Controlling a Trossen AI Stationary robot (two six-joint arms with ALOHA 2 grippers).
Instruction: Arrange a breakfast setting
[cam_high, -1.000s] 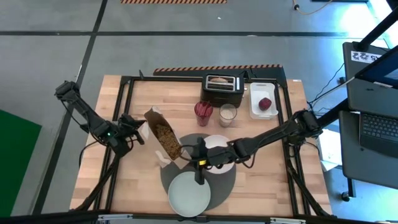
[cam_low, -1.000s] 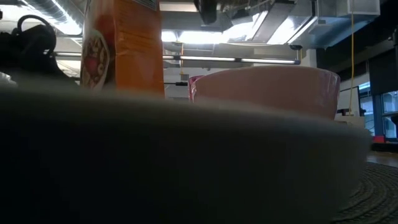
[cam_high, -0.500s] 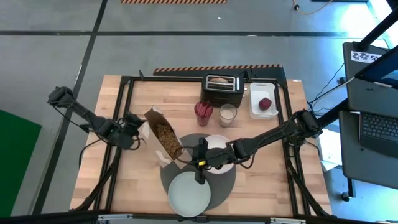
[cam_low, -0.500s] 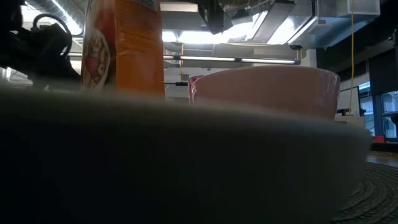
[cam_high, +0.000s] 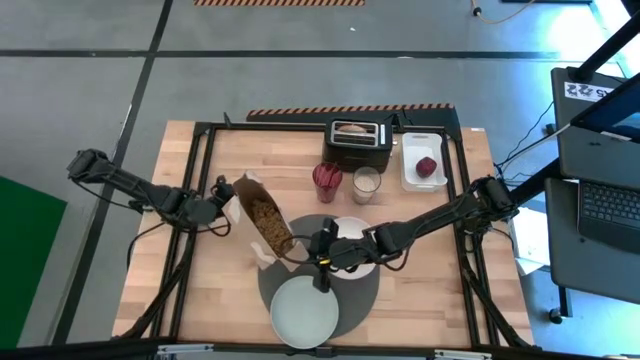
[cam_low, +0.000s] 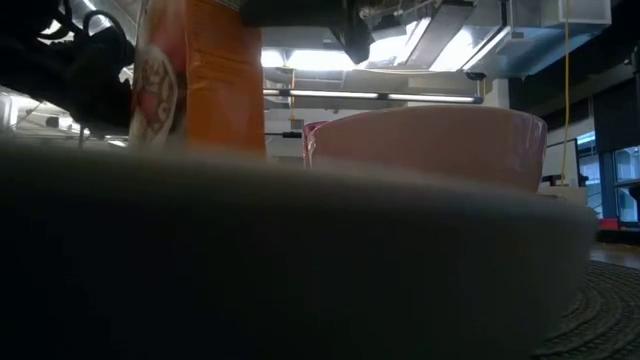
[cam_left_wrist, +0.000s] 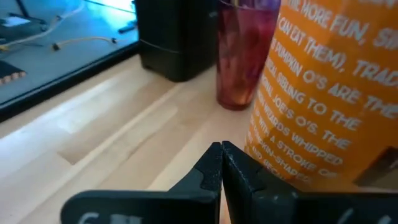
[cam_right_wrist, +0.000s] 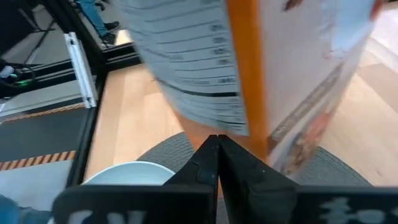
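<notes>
A round dark-grey placemat (cam_high: 366, 290) lies on the table's near middle. A pale mint plate (cam_high: 305, 312) sits on its near part and a white bowl (cam_high: 350, 231) on its far part. An open orange cereal box (cam_high: 262, 228) stands upright at the mat's far left edge. My left gripper (cam_high: 224, 205) is shut just left of the box (cam_left_wrist: 323, 93), with bare table between its tips (cam_left_wrist: 221, 147) and the box. My right gripper (cam_high: 305, 256) reaches in from the right over the mat, shut, its tips (cam_right_wrist: 216, 138) beside the upper part of the box (cam_right_wrist: 249, 62). My right gripper points its shut tips slanting down at the upper part of the cereal box (cam_right_wrist: 214, 127) from the table's right. I cannot tell whether they touch it.
A black toaster (cam_high: 358, 142) stands at the far edge, with a white tray (cam_high: 424, 150) holding a red thing to its right. A red cup (cam_high: 327, 180) and a glass of milk (cam_high: 366, 184) stand between the toaster and the bowl. Bare wood lies at the table's near left.
My left gripper has gone toward the table's right, up to the cereal box's left side, and has turned about as its arm swung. The box, plate and bowl stay where they were.
</notes>
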